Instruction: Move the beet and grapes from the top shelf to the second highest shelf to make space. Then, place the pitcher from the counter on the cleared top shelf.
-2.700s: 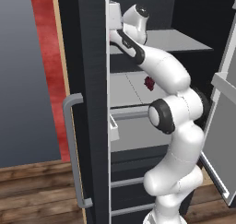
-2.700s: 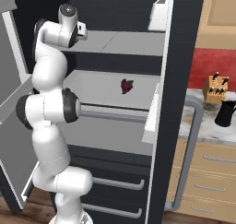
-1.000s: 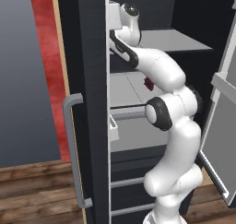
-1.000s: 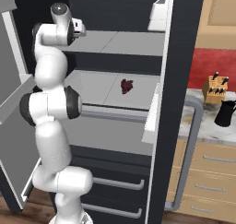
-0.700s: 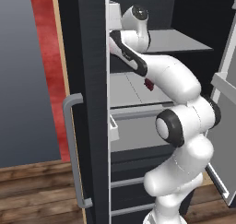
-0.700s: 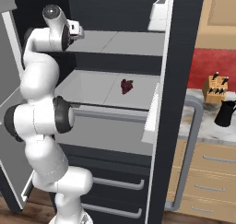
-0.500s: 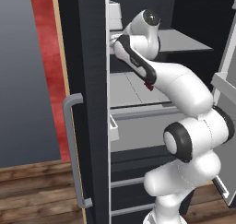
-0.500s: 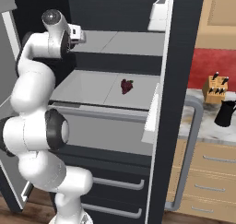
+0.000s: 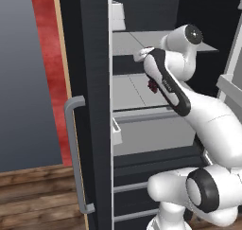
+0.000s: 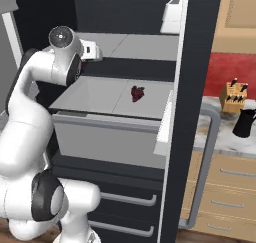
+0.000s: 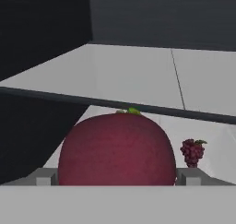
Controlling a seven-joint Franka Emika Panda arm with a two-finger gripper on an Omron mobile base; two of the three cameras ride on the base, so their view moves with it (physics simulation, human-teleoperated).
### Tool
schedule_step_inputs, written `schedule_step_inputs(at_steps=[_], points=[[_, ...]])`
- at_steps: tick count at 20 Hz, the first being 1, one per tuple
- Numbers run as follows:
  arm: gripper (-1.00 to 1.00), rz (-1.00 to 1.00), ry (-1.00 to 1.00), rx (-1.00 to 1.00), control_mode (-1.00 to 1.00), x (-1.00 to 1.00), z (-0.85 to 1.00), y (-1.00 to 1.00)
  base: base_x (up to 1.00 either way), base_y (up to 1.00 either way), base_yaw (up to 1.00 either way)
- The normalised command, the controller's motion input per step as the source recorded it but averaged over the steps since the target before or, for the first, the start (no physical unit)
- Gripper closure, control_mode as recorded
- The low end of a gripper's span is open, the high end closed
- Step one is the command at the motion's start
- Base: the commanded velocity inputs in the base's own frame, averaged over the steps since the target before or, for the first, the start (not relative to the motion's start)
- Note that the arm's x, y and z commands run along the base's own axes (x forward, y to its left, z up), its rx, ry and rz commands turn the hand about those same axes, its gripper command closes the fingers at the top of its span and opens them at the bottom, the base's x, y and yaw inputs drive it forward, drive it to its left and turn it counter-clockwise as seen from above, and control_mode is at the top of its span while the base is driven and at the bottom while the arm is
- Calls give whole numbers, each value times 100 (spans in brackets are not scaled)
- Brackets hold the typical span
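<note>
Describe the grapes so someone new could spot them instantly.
Look inside the open fridge at the second highest shelf, the pale-grey one with a front rail. The grapes sit near its middle, beside the faint dividing line: a small bumpy maroon cluster, unlike the smooth round beet between the gripper's fingers.

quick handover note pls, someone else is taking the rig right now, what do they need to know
Gripper: looks closed on the beet, which fills the gap between the fingertips, in front of the top shelf edge.
Grapes: already lying on the second highest shelf.
Pitcher: standing on the counter, untouched.
Done: grapes moved; beet lifted off the top shelf.
Left: set the beet down on the second highest shelf, then fetch the pitcher and place it on the top shelf.
</note>
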Motion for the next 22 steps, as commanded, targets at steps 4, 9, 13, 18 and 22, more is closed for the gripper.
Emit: schedule_step_inputs(at_steps=[4, 9, 13, 18, 22], points=[[100, 0, 0, 0, -100, -100, -16, -61, 0, 0, 0], [100, 0, 0, 0, -100, -90, -43, -56, 0, 0, 0], [100, 4, -8, 0, -100, -32, -64, -18, 0, 0, 0], [100, 10, -19, 0, -100, 0, -62, 0, 0, 0, 0], [100, 12, -19, 0, -100, 3, -49, 0, 0, 0, 0]])
